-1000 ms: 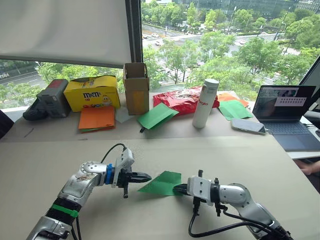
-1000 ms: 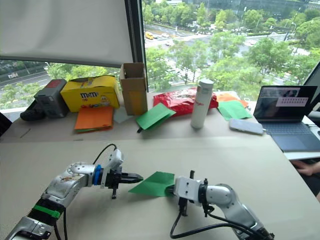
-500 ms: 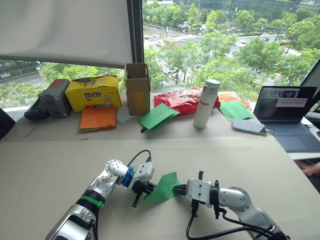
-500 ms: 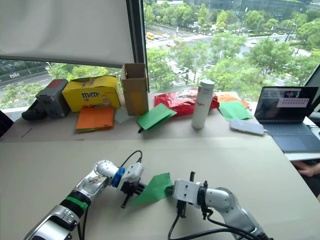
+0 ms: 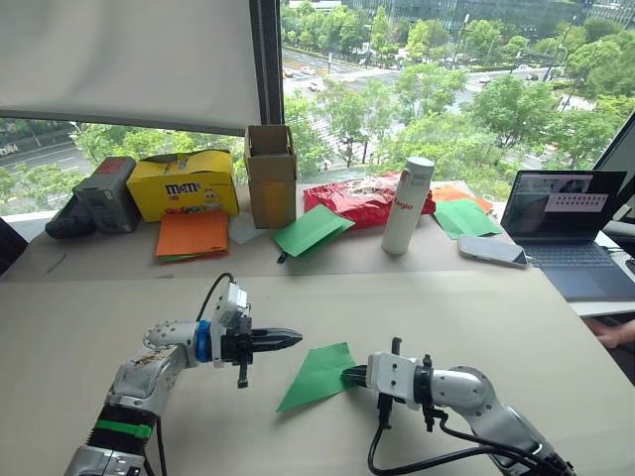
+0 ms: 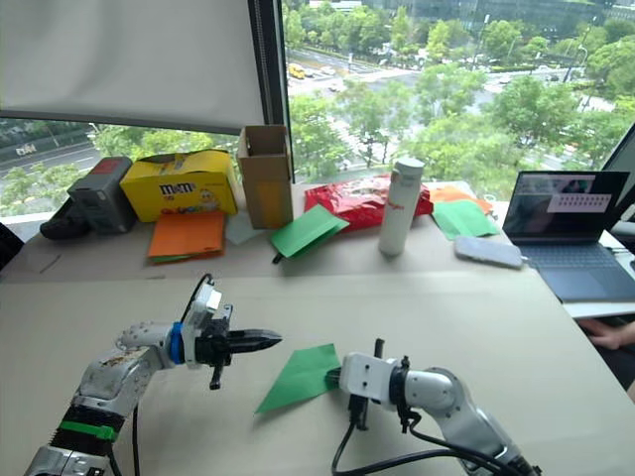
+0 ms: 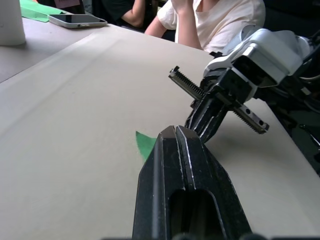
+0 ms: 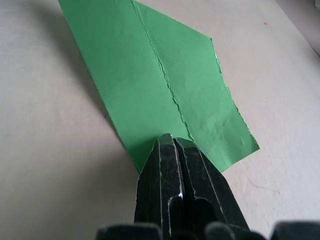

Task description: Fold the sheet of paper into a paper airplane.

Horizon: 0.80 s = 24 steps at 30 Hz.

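Our right gripper (image 5: 349, 375) pinches the folded sheet of paper (image 5: 317, 375) by its end, anchoring it on the bench (image 5: 476, 307); our left gripper (image 5: 288, 338) hovers alongside, fingers pressed together, empty.

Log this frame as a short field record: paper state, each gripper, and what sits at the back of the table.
paper: folded green paper airplane, pointed wedge with a centre crease, on the table
right gripper: shut on the paper's edge
left gripper: shut, empty, apart from the paper
back of table: yellow box, cardboard box, white bottle, orange sheets, laptop
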Each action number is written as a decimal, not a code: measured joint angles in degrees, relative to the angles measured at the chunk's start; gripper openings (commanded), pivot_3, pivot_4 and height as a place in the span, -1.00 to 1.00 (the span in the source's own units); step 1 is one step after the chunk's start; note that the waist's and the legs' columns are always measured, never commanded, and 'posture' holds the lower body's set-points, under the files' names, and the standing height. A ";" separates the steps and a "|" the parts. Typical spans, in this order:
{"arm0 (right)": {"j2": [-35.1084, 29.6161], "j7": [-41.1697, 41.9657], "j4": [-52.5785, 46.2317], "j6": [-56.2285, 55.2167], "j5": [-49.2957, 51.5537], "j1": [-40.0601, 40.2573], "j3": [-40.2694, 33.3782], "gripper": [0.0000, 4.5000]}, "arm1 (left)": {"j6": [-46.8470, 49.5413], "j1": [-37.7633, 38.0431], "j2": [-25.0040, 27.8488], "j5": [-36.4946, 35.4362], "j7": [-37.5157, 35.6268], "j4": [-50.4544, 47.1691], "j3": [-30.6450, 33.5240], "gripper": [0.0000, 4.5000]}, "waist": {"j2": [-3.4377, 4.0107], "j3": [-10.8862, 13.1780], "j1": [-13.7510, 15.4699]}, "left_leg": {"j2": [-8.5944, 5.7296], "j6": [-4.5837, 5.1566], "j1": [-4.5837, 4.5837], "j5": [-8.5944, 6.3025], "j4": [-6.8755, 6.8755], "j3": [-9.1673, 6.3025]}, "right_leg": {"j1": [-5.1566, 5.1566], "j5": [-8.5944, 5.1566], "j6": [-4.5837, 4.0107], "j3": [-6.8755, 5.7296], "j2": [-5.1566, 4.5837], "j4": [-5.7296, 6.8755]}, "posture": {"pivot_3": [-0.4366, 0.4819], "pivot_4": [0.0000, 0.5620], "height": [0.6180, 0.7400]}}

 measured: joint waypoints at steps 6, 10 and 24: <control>0.13 0.45 0.44 0.09 0.00 -0.46 0.08 -0.99 | -2.84 6.76 -0.61 7.90 6.08 -2.62 -6.02 -1.00 | 0.00 -0.02 0.17 | -0.02 -0.01 0.01 -0.01 -0.04 0.00 | -0.02 0.04 -0.23 0.01 -0.01 -0.01 | -0.05 -0.47 0.98; 0.41 0.56 0.42 0.09 0.11 -0.45 0.14 -0.99 | -6.76 9.39 -1.08 13.74 10.29 0.33 -8.49 -1.00 | -0.01 -0.04 0.05 | 0.01 0.00 -0.03 -0.02 -0.08 0.01 | -0.11 0.02 -0.29 0.04 -0.04 -0.01 | -0.05 -0.47 0.98; 1.03 6.34 0.26 14.16 15.82 -3.90 -8.41 -0.18 | -2.39 15.96 1.24 12.64 15.76 -8.29 -6.77 -1.00 | 0.14 -0.04 0.20 | -0.03 0.01 -0.15 -0.04 -0.09 -0.01 | -0.20 0.02 -0.32 0.03 -0.24 -0.02 | -0.05 -0.47 0.98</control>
